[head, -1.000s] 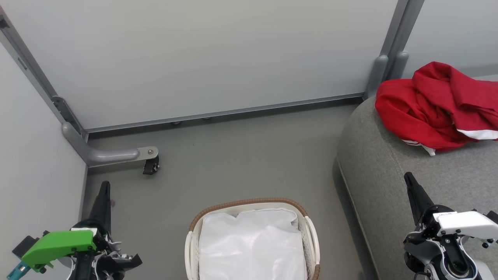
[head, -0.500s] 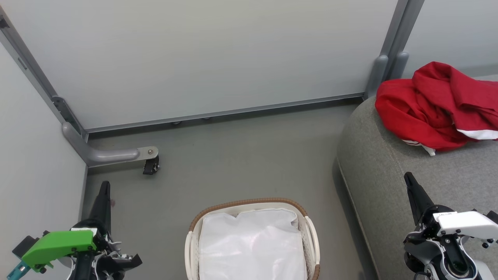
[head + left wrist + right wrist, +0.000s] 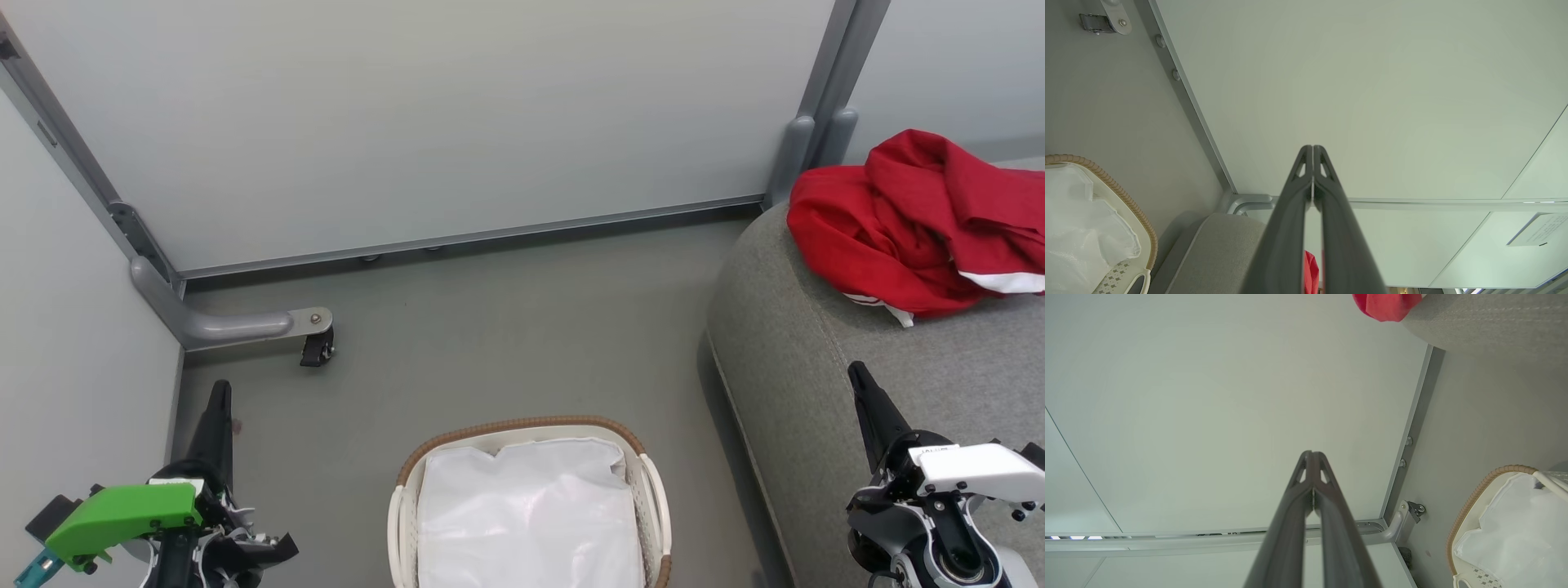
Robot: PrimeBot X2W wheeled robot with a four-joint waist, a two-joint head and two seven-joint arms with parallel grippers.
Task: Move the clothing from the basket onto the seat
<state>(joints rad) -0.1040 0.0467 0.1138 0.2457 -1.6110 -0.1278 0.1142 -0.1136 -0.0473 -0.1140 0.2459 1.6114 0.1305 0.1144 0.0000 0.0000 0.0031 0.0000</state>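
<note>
Clothing: a red heap with white trim, lying on the far end of the seat and touching its fabric. I cannot separate it into single garments.
Basket: on the floor, near centre, just left of the seat and apart from it. No red shows inside.
Liner: white and crumpled, covering the basket's inside. There is a very faint pink tinge near its middle; I cannot tell whether that is light or cloth beneath.
Left gripper: near left, over the floor, well apart from the basket. Its jaws are clenched tip to tip on nothing, as the left wrist view shows plainly.
Right gripper: near right, over the seat's near part, well short of the heap. Its jaws are also clenched and empty.
Step in hand (judgement): the transfer looks finished, so what remains is a check and a rest pose.
How to do it well (judgement): look into the basket before calling it done. If the liner must be probed, lift only a fold and do not drag it out.
Heap placement: it sits close to the seat's rounded far-left edge. The right wrist view shows red at that edge.
Risk (judgement): the soft cloth could slide off there. A short push to the right, deeper onto the seat, would secure it.
</note>
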